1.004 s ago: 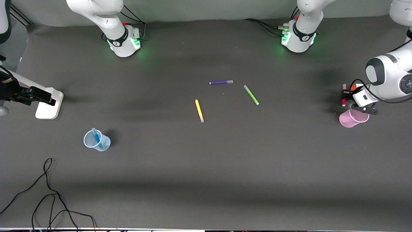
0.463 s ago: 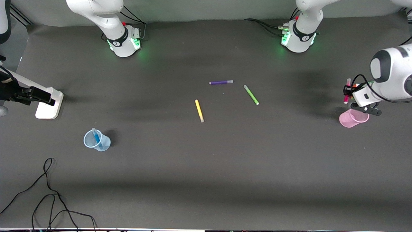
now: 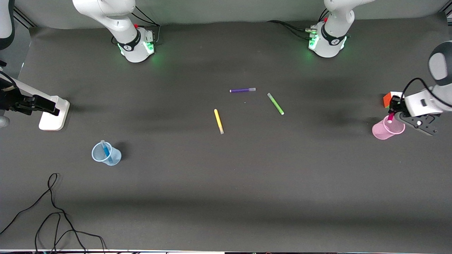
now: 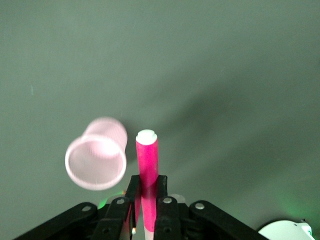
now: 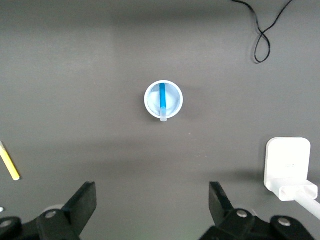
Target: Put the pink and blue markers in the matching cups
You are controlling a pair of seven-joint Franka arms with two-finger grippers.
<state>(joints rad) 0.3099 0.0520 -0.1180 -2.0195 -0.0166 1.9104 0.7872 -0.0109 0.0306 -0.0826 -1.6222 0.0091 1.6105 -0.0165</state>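
While the left gripper point(image 3: 391, 113) hung over the pink cup point(image 3: 385, 131) at the right edge of the front view, its fingers point(image 4: 133, 192) were clenched on the pink marker point(image 4: 148, 165), which pointed down toward the cup's mouth. Seen from the left wrist view, the marker's pale tip stood just beside the cup's rim, lower centre of the frame, and whether it had entered the cup could not be told. A multicoloured cube point(image 3: 387, 99) lay on the table point(image 3: 226, 183) just above the gripper in the front view. At the lower left of that view the blue cup point(image 3: 106, 153) stood upright with the blue marker point(image 3: 105, 151) leaning inside it; the right wrist view showed both near its centre. The right gripper point(image 5: 152, 205) waited with its fingers spread wide and holding nothing, at the bottom edge of its own view. Near the middle of the front view lay a purple pen point(image 3: 242, 90), a green pen point(image 3: 275, 103) and a yellow pen point(image 3: 218, 121), well apart from both cups.
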